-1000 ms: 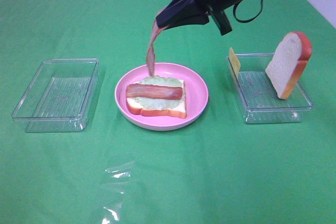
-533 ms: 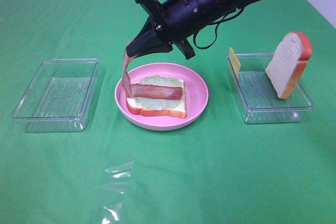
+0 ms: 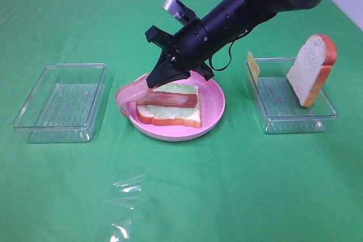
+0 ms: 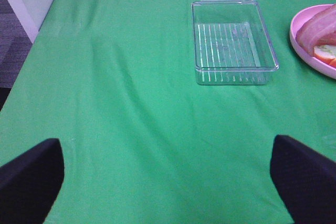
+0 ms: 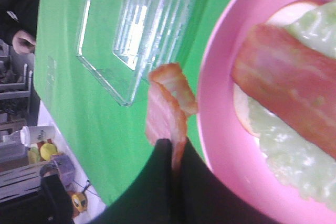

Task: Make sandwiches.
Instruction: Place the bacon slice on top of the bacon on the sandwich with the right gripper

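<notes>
Bacon strip (image 3: 126, 93) clamped in the right claw (image 3: 153, 79) sags over the plate (image 3: 214, 106) rim; I'd drag it onto the lettuce (image 3: 182, 88) before releasing. Left claw (image 4: 168, 182) gapes empty.

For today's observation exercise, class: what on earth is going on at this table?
The right hand pinches a drooping bacon strip at the pink plate's left edge. On the plate lies a bread slice topped with lettuce and a flat bacon strip. A second bread slice and cheese wait in the right tray. The left hand hangs open, holding nothing.
</notes>
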You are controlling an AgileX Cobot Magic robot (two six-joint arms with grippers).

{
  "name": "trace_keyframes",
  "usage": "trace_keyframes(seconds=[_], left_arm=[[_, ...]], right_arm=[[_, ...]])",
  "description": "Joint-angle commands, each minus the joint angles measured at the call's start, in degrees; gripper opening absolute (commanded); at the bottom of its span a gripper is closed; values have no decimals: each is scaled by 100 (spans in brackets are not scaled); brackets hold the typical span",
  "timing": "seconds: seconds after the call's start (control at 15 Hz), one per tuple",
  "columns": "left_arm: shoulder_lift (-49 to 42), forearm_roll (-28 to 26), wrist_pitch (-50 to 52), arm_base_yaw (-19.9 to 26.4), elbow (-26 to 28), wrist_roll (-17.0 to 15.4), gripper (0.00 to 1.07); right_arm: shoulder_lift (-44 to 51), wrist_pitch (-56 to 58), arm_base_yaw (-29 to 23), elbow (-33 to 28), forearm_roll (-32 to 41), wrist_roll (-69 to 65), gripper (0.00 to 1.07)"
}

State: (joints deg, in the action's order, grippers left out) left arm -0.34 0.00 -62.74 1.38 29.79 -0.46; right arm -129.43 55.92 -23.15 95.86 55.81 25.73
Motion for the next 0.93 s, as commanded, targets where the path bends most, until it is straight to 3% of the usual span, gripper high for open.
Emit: trace_keyframes(seconds=[0.07, 0.73, 0.8, 0.87, 0.93], left_arm=[[-86, 0, 97, 0, -17, -23, 101], [-86, 0, 97, 0, -17, -23, 101], [-86, 0, 97, 0, -17, -23, 101], [-86, 0, 97, 0, -17, -23, 101], [-86, 0, 97, 0, -17, -23, 101]], right_arm=[[97, -103, 189, 46, -481, -206, 0], [229, -258, 378, 46, -1335, -332, 0], [229, -264, 378, 46, -1346, -367, 6], [229, -327, 378, 46, -1409, -361, 26], [252, -338, 378, 46, -1570, -395, 71]])
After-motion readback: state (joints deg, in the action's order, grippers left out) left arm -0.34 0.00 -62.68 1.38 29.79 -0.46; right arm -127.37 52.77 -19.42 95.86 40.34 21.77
